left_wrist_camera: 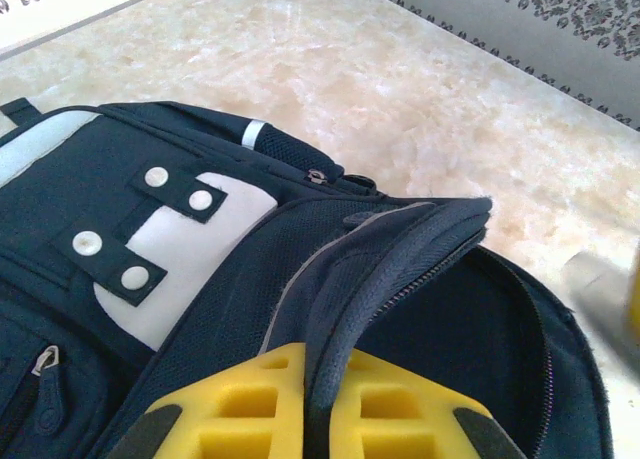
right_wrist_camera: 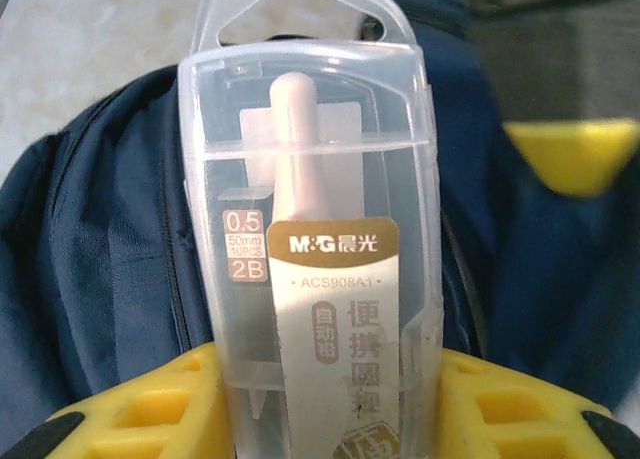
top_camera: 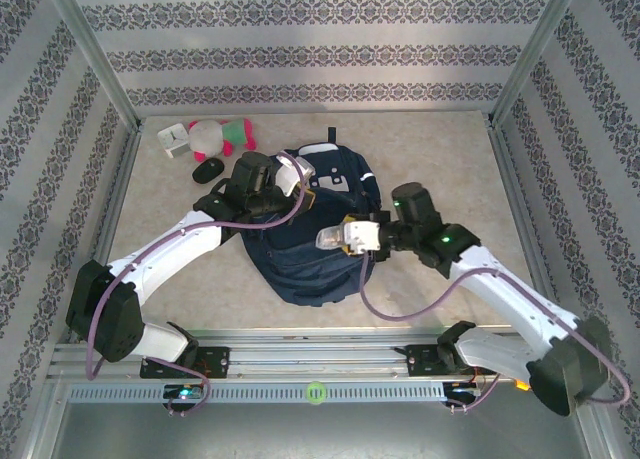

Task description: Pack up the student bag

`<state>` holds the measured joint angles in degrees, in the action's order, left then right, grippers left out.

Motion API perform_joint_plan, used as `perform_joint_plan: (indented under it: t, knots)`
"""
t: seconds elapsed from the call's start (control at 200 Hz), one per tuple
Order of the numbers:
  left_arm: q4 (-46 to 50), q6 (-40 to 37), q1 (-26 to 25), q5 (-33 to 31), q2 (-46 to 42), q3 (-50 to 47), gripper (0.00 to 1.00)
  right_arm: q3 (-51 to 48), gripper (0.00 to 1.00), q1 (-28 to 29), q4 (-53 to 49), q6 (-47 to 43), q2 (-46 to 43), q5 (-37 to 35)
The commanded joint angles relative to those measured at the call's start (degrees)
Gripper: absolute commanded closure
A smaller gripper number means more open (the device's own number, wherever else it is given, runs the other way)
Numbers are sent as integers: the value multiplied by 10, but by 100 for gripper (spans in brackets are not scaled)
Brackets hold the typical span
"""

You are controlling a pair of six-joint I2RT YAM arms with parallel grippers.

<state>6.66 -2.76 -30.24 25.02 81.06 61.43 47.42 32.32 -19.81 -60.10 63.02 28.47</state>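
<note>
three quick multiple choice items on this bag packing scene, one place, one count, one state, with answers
1. Where on the table do the pink and green toy and the black mouse lie?
A) far left corner
B) near right corner
C) on top of the bag

2. How many white studs show on the front of the student bag in the left wrist view?
A) two
B) four
C) seven

3. What is the right gripper doing?
A) open and empty
B) shut on a clear lead case
C) shut on a bag strap

Answers:
1 A: both sit by the far left corner, apart from the bag.
2 B: two pairs of studs can be counted.
3 B: the case sits pinched between the yellow fingers.
</note>
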Motion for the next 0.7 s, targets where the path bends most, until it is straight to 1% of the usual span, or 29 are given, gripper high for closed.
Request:
perform_joint_plan:
  t: [0.0, 0.09, 0.245, 0.31, 0.375, 0.48, 0.555, 0.615, 0.65, 0.695]
  knots:
    - [-61, 14, 9, 26, -14, 22, 100, 21, 65, 27, 53, -99, 40, -52]
    - [-59, 11, 9, 30, -14, 23, 100, 38, 64, 41, 80, -125, 76, -71]
    - [-55, 8, 8, 36, -17, 21, 100, 64, 64, 44, 124, -129, 124, -74]
    - [-55, 7, 8, 40, -18, 20, 100, 71, 63, 44, 136, -128, 141, -92]
    - [-54, 7, 9, 44, -19, 19, 100, 72, 61, 44, 150, -129, 154, -107]
    - [-57, 7, 9, 44, -23, 18, 100, 80, 59, 42, 139, -131, 177, -141]
    - [-58, 3, 9, 43, -25, 16, 100, 81, 56, 37, 130, -118, 183, -150]
    - [-58, 1, 9, 42, -25, 15, 100, 80, 51, 30, 132, -106, 182, -151]
    - [-58, 1, 11, 41, -25, 15, 100, 80, 47, 28, 133, -97, 180, -151]
    - [-59, 2, 10, 41, -24, 15, 100, 80, 44, 25, 134, -86, 178, -153]
